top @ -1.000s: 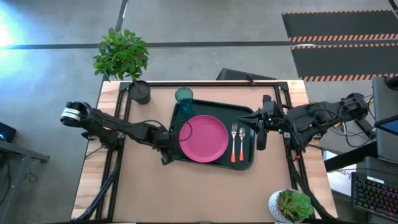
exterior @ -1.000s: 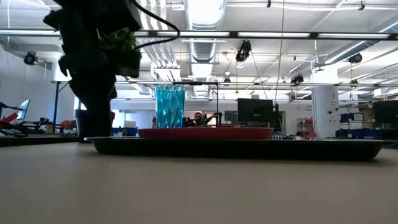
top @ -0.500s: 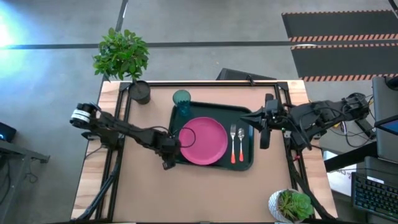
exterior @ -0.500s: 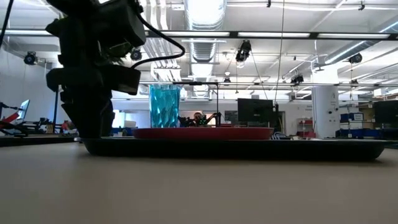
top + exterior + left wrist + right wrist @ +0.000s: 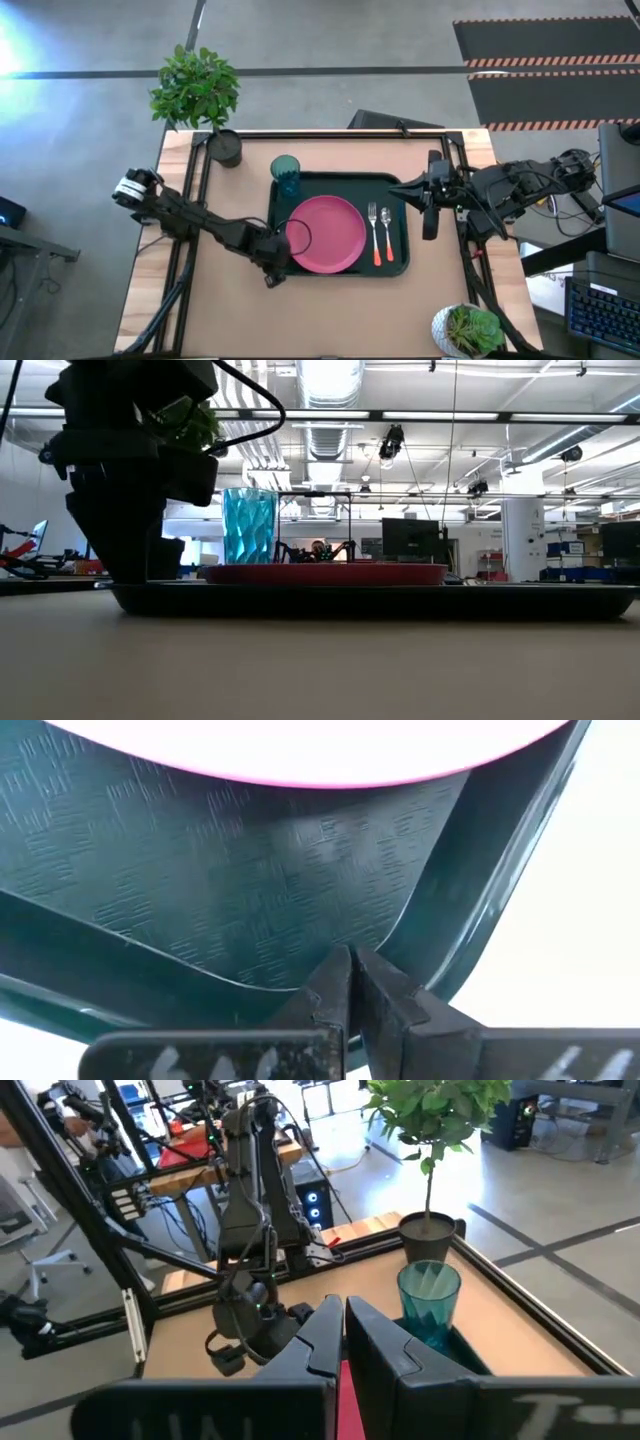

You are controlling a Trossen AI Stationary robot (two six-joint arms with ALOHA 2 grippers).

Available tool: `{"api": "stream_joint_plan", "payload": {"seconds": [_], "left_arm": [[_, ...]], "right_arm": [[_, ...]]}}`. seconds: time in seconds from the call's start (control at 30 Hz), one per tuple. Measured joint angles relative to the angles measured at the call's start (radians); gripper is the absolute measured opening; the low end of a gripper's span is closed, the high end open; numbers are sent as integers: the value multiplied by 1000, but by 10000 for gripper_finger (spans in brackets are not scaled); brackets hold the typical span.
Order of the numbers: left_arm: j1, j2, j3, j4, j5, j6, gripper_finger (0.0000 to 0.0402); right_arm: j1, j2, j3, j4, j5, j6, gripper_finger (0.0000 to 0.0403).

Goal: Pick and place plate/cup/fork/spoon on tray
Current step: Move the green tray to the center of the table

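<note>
The dark green tray lies on the table and carries everything. The pink plate is at its middle. The teal cup stands upright at its far left corner. The fork and spoon lie side by side to the right of the plate. My left gripper is shut on the tray's near left corner. It shows as a dark mass at the tray's end in the low view. My right gripper is shut and empty, high above the tray's right rim. My left gripper pinches the tray's raised rim at the near left corner between its two fingers. The fingers come from the table's left and near side, slanting down. The tray lies flat on the table.
A dark plant pot with a leafy plant stands at the far left, close to the cup. A second potted plant stands at the near right corner. Bare tabletop lies in front of the tray.
My left gripper has moved toward the table's near edge, staying shut on the tray's corner. The tray's left end, with the cup, has slid toward the near edge and a little left. Its right end has nearly stayed, so the tray has turned squarer to the table.
</note>
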Motion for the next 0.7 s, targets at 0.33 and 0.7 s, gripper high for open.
{"api": "stream_joint_plan", "payload": {"seconds": [0.33, 0.7], "left_arm": [[-67, 41, 9, 81, -9, -119, 0], [-81, 41, 11, 77, -6, -148, 0]], "right_arm": [[0, -1, 0, 0, -22, -30, 8], [0, -11, 0, -63, -26, 0, 8]]}}
